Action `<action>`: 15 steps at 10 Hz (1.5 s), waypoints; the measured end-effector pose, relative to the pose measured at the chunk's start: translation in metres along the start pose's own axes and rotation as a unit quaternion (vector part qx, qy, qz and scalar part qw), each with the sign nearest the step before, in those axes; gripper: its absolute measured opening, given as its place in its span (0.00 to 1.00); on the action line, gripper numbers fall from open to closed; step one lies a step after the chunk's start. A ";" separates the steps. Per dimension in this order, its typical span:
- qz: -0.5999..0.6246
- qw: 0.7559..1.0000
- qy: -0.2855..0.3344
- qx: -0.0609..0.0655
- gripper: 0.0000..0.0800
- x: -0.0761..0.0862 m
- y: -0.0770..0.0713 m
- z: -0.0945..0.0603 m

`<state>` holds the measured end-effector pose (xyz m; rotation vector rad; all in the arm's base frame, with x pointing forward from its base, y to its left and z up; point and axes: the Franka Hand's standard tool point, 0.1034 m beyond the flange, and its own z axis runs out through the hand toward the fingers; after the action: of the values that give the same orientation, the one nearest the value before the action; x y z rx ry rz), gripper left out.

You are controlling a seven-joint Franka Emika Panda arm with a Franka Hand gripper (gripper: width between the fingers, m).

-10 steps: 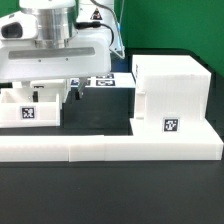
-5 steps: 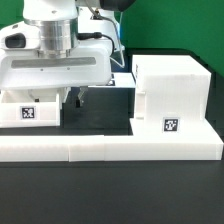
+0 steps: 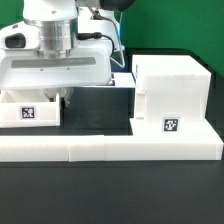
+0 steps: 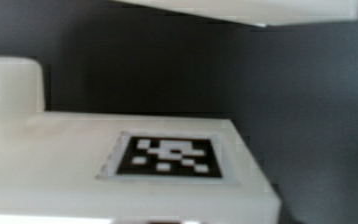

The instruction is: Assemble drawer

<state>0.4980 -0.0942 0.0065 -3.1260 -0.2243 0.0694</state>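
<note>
A small white drawer tray (image 3: 28, 112) with a square tag stands at the exterior view's left, behind the long low wall. My gripper (image 3: 67, 99) is lowered onto the tray's right end, its dark fingers (image 3: 72, 96) down at the tray's rim, closing on it. In the wrist view the tray's tagged white face (image 4: 167, 158) fills the picture's lower left close below, and my gripper (image 4: 167, 220) shows only at the picture's edge. The tall boxy housing (image 3: 170, 90) with its tag stands at the exterior view's right, apart from the tray.
The long low white L-shaped wall (image 3: 110, 149) runs along the front of the tray and housing. Black table (image 3: 100, 110) lies between them. The arm's wide white body (image 3: 55, 70) hangs over the tray and hides what is behind it.
The gripper has come down onto the tray's right end. The arm now covers the marker board behind. Tray and housing have not moved.
</note>
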 end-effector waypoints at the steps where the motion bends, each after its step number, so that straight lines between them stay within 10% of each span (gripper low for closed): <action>1: 0.000 1.000 0.000 0.000 0.05 0.000 0.000 0.000; 8: -0.002 1.000 0.000 0.000 0.05 0.001 -0.001 0.000; 15: -0.045 0.999 -0.005 0.018 0.05 0.035 -0.032 -0.024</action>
<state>0.5294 -0.0579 0.0296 -3.0748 -0.3577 0.0862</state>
